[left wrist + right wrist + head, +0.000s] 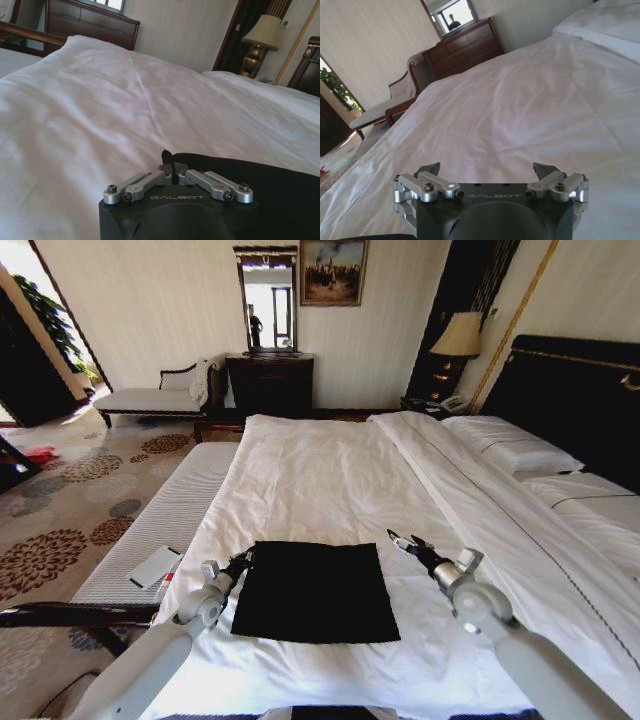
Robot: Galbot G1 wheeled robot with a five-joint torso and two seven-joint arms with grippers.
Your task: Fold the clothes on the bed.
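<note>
The black T-shirt (314, 590), already a rectangle low-centre on the bed (330, 480), seems mid-fold: left gripper (243, 561) pinches its corner, right gripper (405, 542) spread (needs its own corner).

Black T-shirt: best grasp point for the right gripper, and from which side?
Probably the far right corner of the folded black T-shirt. It lies flat on the duvet, so only edges offer purchase. The open right gripper sits just beside that corner; come in low from the right.
</note>
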